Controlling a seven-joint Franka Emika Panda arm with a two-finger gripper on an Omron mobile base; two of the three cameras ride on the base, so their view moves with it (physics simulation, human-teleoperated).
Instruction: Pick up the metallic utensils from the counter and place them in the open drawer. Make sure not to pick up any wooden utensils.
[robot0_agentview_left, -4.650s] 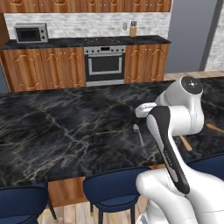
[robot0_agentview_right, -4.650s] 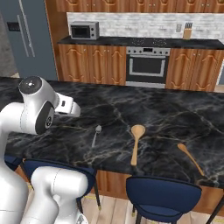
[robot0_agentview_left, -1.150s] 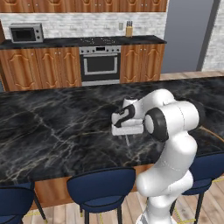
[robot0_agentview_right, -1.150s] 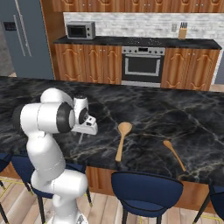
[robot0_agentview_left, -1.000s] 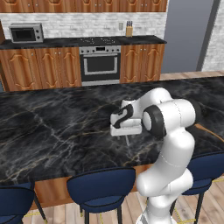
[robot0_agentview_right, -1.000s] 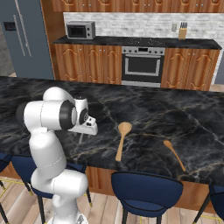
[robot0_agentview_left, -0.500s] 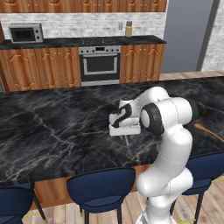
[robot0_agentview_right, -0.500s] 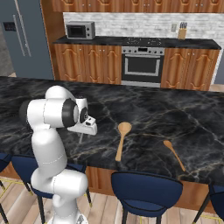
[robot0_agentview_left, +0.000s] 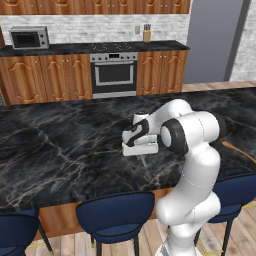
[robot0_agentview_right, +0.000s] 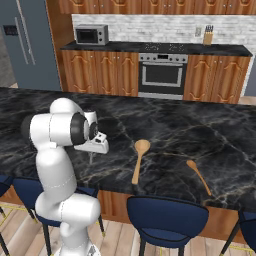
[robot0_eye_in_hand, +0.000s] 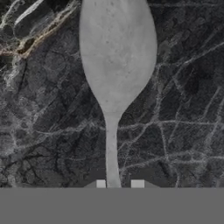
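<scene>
Gripper (robot0_eye_in_hand: 118, 184) is now pinched shut on the slim handle of the metal spoon (robot0_eye_in_hand: 114, 74); a sec ago the jaws stood wide apart, so the grasp has just been made. In the hand view the two tips sit either side of the handle near its bowl end, bowl pointing away from the hand, spoon lying flat on the black marble counter (robot0_agentview_left: 60, 145). No sign it's off the surface yet, judging by how flat it looks vs the veins. Meaning for the task: the 1st metallic piece is secured, next step prob. a straight lift, then carry to the open drawer, which I can't locate from here.

From the base views the hand (robot0_agentview_left: 140, 141) is low over the counter near its front edge, arm folded over it; arm pose looks about the same as half a sec ago, just the jaws closed.

Around: long wooden spoon (robot0_agentview_right: 139, 158) lies just to the robot's right of the gripper, near but apart, so a sideways swing that way could knock it. Slimmer wooden spoon (robot0_agentview_right: 199, 176) is farther right, well apart. Both to stay put. Blue stools (robot0_agentview_right: 166, 216) under the counter edge, oven (robot0_agentview_right: 160, 76) and microwave (robot0_agentview_right: 90, 35) on the back wall, knife block (robot0_agentview_right: 208, 36) on the rear worktop: none in the way of a lift.
</scene>
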